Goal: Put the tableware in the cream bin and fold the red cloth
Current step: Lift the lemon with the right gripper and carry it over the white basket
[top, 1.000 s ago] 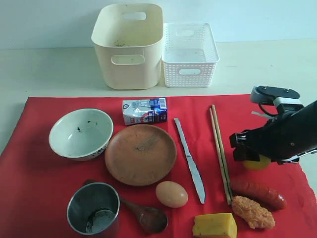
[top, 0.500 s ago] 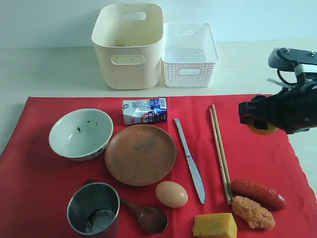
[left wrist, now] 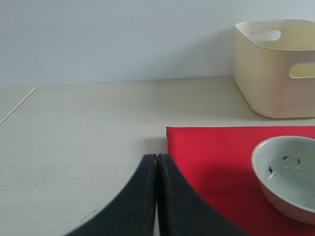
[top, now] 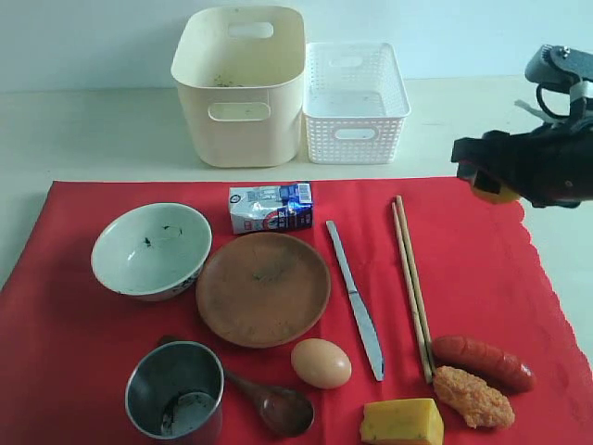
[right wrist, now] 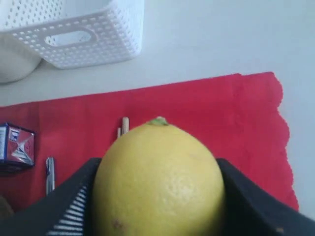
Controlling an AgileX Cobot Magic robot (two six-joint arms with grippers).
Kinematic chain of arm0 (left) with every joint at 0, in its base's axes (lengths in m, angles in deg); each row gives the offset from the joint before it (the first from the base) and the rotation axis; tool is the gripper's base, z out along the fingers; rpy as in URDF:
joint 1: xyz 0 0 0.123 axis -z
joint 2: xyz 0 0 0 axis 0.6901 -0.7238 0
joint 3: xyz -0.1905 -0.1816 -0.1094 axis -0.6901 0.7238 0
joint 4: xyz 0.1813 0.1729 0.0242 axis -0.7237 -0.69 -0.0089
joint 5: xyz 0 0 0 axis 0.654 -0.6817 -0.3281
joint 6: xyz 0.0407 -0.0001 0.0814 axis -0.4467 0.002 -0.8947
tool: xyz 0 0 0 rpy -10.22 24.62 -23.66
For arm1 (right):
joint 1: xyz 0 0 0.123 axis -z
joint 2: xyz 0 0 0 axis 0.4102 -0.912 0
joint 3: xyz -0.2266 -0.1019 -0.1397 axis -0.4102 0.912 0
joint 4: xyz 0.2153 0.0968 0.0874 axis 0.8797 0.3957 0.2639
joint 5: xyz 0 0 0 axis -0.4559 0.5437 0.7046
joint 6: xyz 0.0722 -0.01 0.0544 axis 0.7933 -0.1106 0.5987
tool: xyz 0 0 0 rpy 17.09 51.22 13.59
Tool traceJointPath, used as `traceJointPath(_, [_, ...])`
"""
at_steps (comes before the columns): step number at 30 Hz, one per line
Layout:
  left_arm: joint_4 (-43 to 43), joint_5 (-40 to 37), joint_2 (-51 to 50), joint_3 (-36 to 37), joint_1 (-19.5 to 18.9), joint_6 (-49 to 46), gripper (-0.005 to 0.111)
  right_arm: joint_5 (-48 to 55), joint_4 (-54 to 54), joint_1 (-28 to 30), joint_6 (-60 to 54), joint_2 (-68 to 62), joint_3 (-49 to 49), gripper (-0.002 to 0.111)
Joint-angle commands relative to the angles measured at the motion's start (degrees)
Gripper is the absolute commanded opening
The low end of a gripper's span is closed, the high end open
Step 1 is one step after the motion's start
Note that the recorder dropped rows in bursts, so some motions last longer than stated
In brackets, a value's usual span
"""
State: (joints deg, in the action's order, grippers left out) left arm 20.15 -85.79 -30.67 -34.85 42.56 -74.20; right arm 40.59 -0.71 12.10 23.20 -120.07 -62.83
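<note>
On the red cloth (top: pixel 83 334) lie the white speckled bowl (top: pixel 151 248), brown plate (top: pixel 263 288), steel cup (top: pixel 175 389), dark wooden spoon (top: pixel 269 400), silver knife (top: pixel 355 298) and chopsticks (top: pixel 410 278). The cream bin (top: pixel 239 83) stands behind the cloth. My right gripper (top: pixel 491 181) hangs above the cloth's far right corner, shut on a yellow lemon (right wrist: pixel 158 179). My left gripper (left wrist: pixel 156 160) is shut and holds nothing, off the cloth's left edge near the bowl (left wrist: pixel 288 174); it is outside the exterior view.
A white perforated basket (top: pixel 355 100) stands right of the cream bin. A small milk carton (top: pixel 271 206), an egg (top: pixel 321 362), a sausage (top: pixel 482 362), an orange fried piece (top: pixel 473 397) and a yellow block (top: pixel 401 422) lie on the cloth.
My right gripper has risen and moved toward the back right with the lemon, lifting it off the cloth. Nothing else moved.
</note>
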Motion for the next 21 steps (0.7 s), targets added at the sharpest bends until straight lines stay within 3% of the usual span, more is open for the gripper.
traceJointPath(1, [0.5,0.1,0.3,0.0,-0.2,0.0,0.003,1.6,0.2,-0.2,-0.8,-3.4,-6.7,0.000])
traceJointPath(21, [0.5,0.1,0.3,0.0,-0.2,0.0,0.003,14.5,0.0,-0.9,-1.9,-30.8,-43.1,0.000])
